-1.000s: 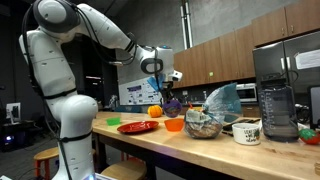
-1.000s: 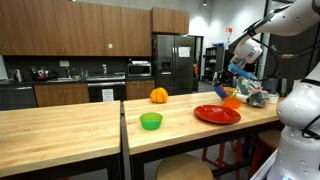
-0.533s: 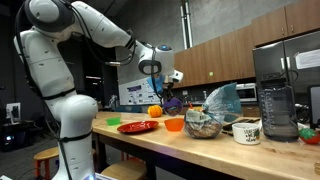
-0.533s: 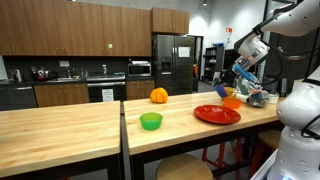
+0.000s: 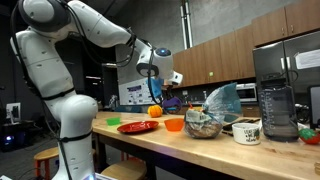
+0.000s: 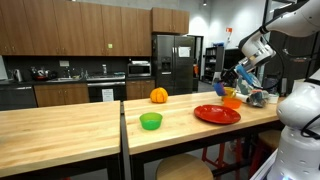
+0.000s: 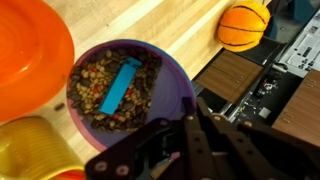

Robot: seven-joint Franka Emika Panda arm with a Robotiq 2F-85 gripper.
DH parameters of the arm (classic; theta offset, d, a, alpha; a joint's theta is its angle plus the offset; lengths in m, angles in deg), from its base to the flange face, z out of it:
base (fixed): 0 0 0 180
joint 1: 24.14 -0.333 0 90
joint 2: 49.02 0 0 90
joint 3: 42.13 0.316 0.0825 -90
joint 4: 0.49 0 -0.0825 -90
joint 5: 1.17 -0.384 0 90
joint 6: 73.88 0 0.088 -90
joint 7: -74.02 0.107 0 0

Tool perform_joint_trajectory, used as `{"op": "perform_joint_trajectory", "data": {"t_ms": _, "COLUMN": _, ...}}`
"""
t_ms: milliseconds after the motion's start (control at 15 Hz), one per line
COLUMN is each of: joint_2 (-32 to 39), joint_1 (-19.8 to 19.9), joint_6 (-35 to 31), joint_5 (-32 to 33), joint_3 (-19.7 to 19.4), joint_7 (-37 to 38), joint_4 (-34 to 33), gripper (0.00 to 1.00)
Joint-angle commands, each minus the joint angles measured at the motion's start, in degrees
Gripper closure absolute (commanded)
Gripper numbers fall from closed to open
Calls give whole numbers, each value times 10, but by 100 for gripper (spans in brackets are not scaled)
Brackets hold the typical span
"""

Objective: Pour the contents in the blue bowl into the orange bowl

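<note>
Since a second ago the arm has leaned over a little and the wrist has drifted slightly, though it still carries the blue bowl (image 5: 170, 101) in the air above the counter (image 6: 60, 125). The arm reaches out from the shoulder, bends at the elbow and turns the wrist downward, so the gripper (image 5: 163, 92) hangs over the far end of the wooden top. In the wrist view the gripper (image 7: 186, 122) has its fingers pinched on the near rim of the blue bowl (image 7: 172, 80), which holds brownish bits and one light blue piece (image 7: 123, 85). The orange bowl (image 7: 30, 50) sits just beside it there; in both exterior views the orange bowl (image 5: 174, 124) stands on the counter below the held one. In an exterior view the blue bowl (image 6: 222, 88) looks tilted. The red plate (image 6: 217, 114) lies next to the orange bowl (image 6: 232, 101), with a lime-green bowl (image 6: 151, 121) well apart from it and an orange fruit (image 6: 159, 95) farther back. A clear bag (image 5: 222, 100), a mug (image 5: 247, 131) and a large water bottle crowd the other end. Behind are dark wood cabinets (image 6: 80, 30) and a steel fridge (image 6: 175, 65).
</note>
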Motion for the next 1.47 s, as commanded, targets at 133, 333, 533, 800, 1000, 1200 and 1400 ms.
{"op": "perform_joint_trajectory", "data": {"t_ms": 133, "joint_2": -24, "joint_1": 21, "joint_6": 3, "joint_5": -57, "joint_3": -1, "joint_7": -60, "joint_4": 20, "gripper": 99}}
{"op": "perform_joint_trajectory", "data": {"t_ms": 333, "joint_2": -26, "joint_1": 36, "joint_6": 5, "joint_5": -75, "joint_3": -1, "joint_7": -80, "joint_4": 28, "gripper": 99}}
{"op": "perform_joint_trajectory", "data": {"t_ms": 533, "joint_2": -32, "joint_1": 50, "joint_6": 16, "joint_5": -94, "joint_3": -8, "joint_7": -107, "joint_4": 33, "gripper": 99}}
{"op": "perform_joint_trajectory", "data": {"t_ms": 800, "joint_2": -36, "joint_1": 65, "joint_6": 22, "joint_5": -132, "joint_3": -9, "joint_7": -147, "joint_4": 41, "gripper": 99}}
{"op": "perform_joint_trajectory", "data": {"t_ms": 1000, "joint_2": -38, "joint_1": 76, "joint_6": 28, "joint_5": -159, "joint_3": -7, "joint_7": -179, "joint_4": 45, "gripper": 99}}
{"op": "perform_joint_trajectory", "data": {"t_ms": 1200, "joint_2": -36, "joint_1": 84, "joint_6": 37, "joint_5": -188, "joint_3": -4, "joint_7": -206, "joint_4": 50, "gripper": 99}}
{"op": "perform_joint_trajectory", "data": {"t_ms": 1400, "joint_2": -38, "joint_1": 94, "joint_6": 46, "joint_5": -219, "joint_3": -2, "joint_7": -234, "joint_4": 60, "gripper": 99}}
